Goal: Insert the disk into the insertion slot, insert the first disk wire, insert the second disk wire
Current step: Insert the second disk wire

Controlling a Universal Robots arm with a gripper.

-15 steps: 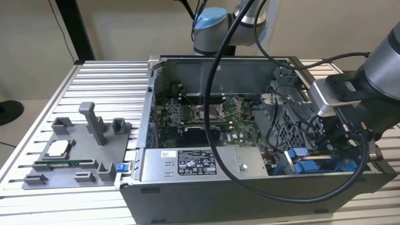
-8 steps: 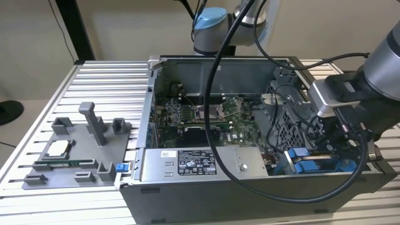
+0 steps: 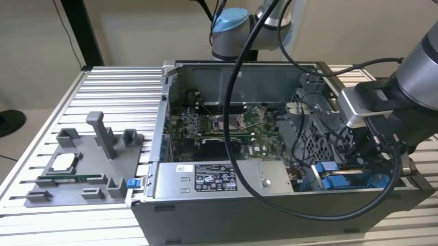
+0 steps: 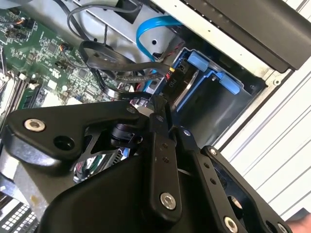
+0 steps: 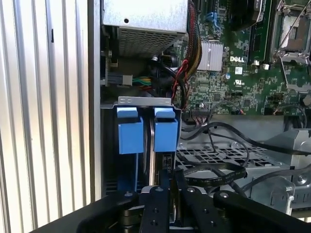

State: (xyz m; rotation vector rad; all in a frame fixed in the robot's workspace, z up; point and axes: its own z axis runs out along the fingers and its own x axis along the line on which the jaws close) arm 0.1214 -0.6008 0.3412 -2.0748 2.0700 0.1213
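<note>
Gripper (image 4: 158,110): fingers drawn together, tips all but meeting. Whether a thin part is pinched between them cannot be told. In the second wrist view the tips point into the insertion slot (image 5: 109,155), just short of a black connector (image 4: 172,81) with red and yellow leads.

The disk (image 5: 165,131) stands edge-on inside the slot. Its blue carrier frame shows there, while the silver body is largely hidden. In the exterior view the slot lies in the case corner toward that view's right, beside the grey power-supply box (image 3: 219,179).

Step in hand, as judged: seating a disk wire at the drive's end.

1. Keep the connector square to the drive's end face. A tilted plug is likely to jam.
2. Press along the slot's long axis only. Sideways load could shift the carrier frame.
3. Watch the loose black cables (image 5: 214,170) and the blue data cable (image 4: 146,29). Both lie near the fingers and could snag.
4. Keep clear of the motherboard (image 5: 233,82), which is just beside the slot
</note>
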